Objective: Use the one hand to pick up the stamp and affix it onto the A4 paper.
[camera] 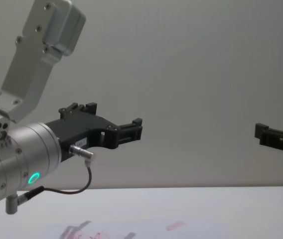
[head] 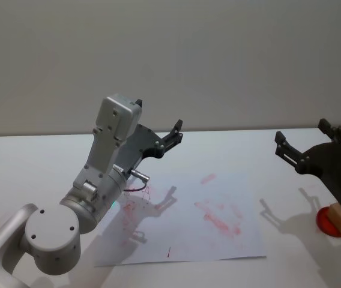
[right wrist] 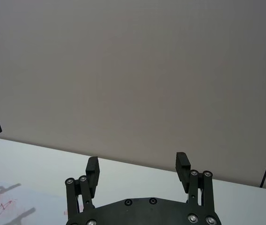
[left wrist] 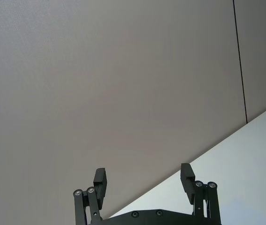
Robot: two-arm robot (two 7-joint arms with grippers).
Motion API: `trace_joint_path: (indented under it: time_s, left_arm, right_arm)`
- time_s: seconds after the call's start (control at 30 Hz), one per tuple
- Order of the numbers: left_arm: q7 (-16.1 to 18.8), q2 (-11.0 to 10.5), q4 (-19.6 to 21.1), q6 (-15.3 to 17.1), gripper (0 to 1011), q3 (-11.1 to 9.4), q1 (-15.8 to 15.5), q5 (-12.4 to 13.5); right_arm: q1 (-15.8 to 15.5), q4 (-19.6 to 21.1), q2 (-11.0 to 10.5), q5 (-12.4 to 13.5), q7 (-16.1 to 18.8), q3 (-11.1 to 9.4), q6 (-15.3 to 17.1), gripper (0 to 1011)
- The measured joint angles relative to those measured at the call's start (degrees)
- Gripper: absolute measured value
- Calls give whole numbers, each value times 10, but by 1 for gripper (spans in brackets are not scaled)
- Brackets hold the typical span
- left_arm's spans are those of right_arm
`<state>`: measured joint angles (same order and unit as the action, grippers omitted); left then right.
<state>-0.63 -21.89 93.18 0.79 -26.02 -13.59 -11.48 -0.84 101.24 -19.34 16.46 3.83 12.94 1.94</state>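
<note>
I see black two-finger right gripper (head: 302,133), fingers apart, near small tan-brown stamp (head: 337,217), white A4 paper (head: 242,240) beside, left gripper (left wrist: 144,174) spread too.

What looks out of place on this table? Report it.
The A4 paper is messy: smeared red marks scatter across it. The stamp sits on a red pad off the sheet, near the open right pincer; the left pincer, open, hangs above the paper.
</note>
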Motion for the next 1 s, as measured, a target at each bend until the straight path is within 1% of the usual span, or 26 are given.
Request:
trace_joint_path:
  time_s: [1.0]
  left_arm:
    - [0,0,0,0,1001,0,0,0]
  right_arm:
    - [0,0,0,0,0,0,0,1001]
